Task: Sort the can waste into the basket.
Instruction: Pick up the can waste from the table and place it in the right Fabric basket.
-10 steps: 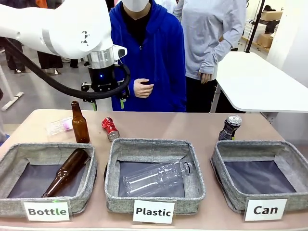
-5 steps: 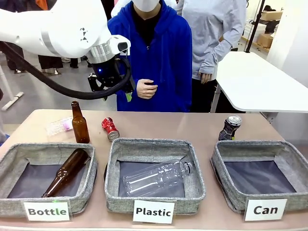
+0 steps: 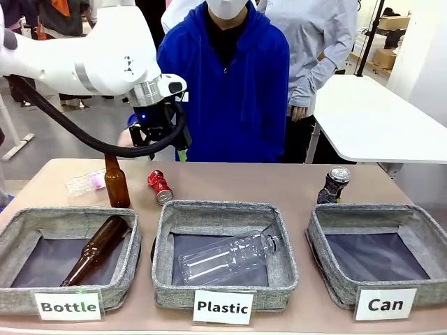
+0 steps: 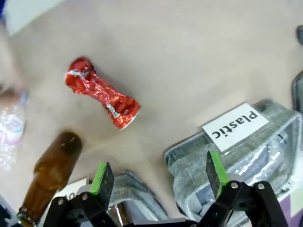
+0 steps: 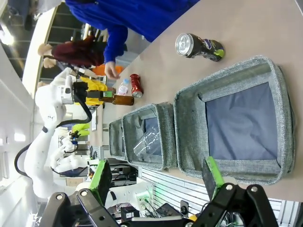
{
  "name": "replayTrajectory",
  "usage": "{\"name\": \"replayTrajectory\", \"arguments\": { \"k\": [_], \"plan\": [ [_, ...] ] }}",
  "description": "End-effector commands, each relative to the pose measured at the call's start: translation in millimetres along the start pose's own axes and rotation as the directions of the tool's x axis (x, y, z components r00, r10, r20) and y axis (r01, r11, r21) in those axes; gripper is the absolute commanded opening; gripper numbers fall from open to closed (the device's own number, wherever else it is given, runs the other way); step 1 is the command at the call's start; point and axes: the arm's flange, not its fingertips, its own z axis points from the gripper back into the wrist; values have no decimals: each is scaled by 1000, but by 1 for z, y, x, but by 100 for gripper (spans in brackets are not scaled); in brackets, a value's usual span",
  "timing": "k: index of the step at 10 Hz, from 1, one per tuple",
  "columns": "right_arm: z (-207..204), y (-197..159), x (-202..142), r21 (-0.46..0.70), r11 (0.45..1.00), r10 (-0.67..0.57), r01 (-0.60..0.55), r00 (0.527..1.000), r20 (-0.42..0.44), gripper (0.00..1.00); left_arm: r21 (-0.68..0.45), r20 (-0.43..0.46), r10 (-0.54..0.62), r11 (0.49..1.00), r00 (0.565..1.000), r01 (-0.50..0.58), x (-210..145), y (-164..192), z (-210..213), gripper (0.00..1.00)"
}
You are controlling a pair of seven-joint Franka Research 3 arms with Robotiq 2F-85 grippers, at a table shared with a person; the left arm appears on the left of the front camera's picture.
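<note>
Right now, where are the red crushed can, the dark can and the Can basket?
red crushed can point(image 4: 102, 94): left wrist view, on its crumpled middle.
dark can point(image 3: 332, 187): front view, on its dented body under the silver top.
Can basket point(image 3: 370, 211): front view, on its far rim.

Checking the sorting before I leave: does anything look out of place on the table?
Yes. The crushed red metal can lies on the table behind the grey fabric "Plastic" basket, and the dented dark can stands behind the grey "Can" basket, both outside it. A brown glass bottle stands unsorted too.
</note>
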Motion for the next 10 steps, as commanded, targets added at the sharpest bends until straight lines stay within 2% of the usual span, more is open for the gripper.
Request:
{"name": "replayTrajectory", "arguments": {
  "k": [1,2,3,4,5,6,7,9,10],
  "plan": [
    [1,-1,1,22,999,26,-27,1000,10,100,-160,52,-64,984,997,71,-24,19,69,100],
    [1,-1,1,22,999,26,-27,1000,10,100,-226,148,-106,964,983,138,-62,36,130,100],
    [1,-1,1,22,999,26,-27,1000,10,100,-246,217,-111,955,970,164,-97,52,194,100],
    [1,-1,1,22,999,26,-27,1000,10,100,-292,226,-114,940,968,178,-123,66,238,100],
    [1,-1,1,22,999,26,-27,1000,10,100,-353,252,-45,926,967,135,-148,84,272,100],
    [1,-1,1,22,999,26,-27,1000,10,100,-389,252,-6,915,968,107,-169,104,295,100],
    [1,-1,1,22,999,26,-27,1000,10,100,-405,236,72,914,969,31,-192,133,309,100],
    [1,-1,1,22,999,26,-27,1000,10,100,-472,223,168,880,960,-45,-262,182,304,100],
    [1,-1,1,22,999,26,-27,1000,10,100,-541,220,144,841,965,-2,-300,212,287,100]
  ]
}}
